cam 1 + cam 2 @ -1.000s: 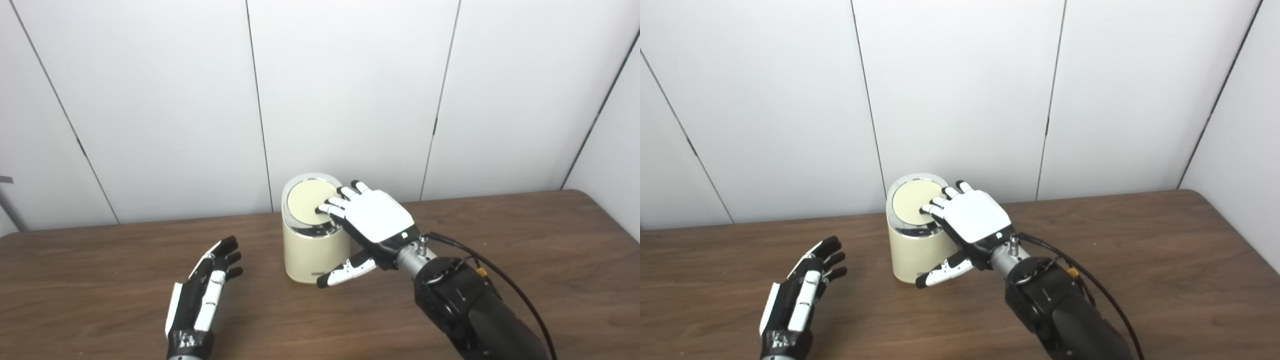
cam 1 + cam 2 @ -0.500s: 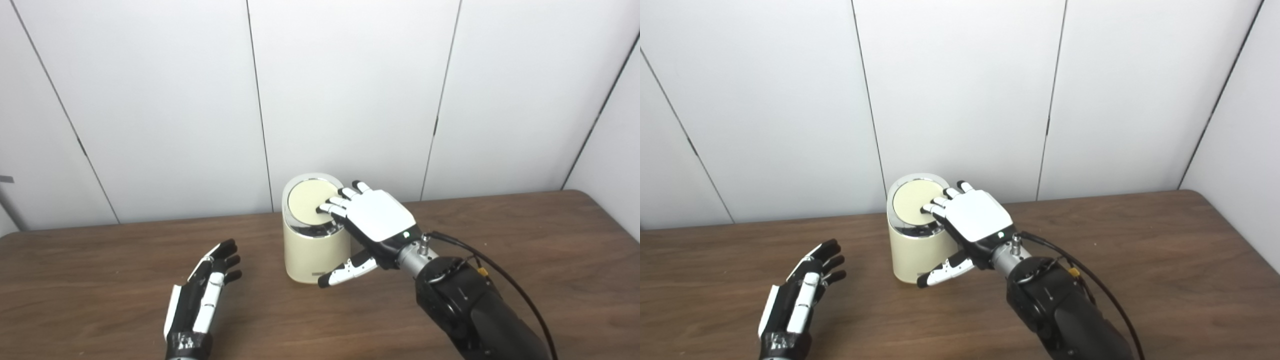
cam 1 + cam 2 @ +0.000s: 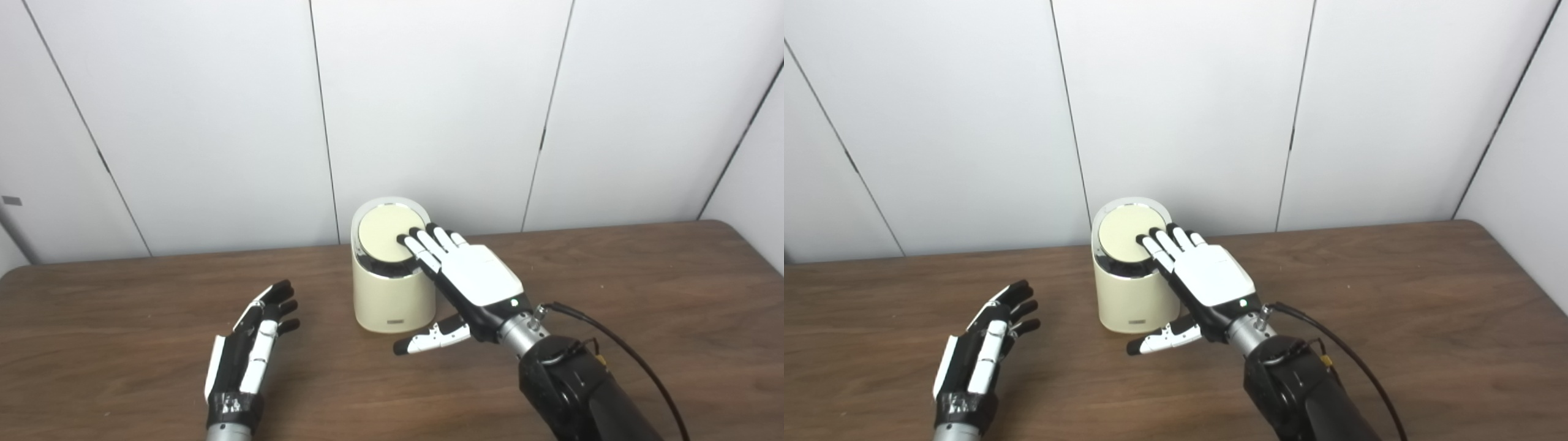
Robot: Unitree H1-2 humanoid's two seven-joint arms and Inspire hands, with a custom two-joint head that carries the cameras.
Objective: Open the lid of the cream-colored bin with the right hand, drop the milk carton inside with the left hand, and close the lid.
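The cream-colored bin (image 3: 392, 294) stands upright at the back middle of the table, near the wall. Its round cream lid (image 3: 383, 229) with a chrome rim lies flat and shut. My right hand (image 3: 471, 278) is open, palm down, its fingers (image 3: 419, 245) straight and reaching over the lid's right edge; I cannot tell if they touch it. Its thumb points left in front of the bin. My left hand (image 3: 248, 355) is open and empty, low over the table, left of and nearer than the bin. No milk carton is in view.
The brown wooden table (image 3: 643, 294) runs the full width, with its right edge near the picture's right side. A white panelled wall (image 3: 429, 110) stands close behind the bin. A black cable (image 3: 618, 355) loops off my right forearm.
The camera has shifted, so the bin sits higher in the picture. My right hand has drawn back toward me and its fingers have straightened over the lid's right edge. The left hand has hardly moved.
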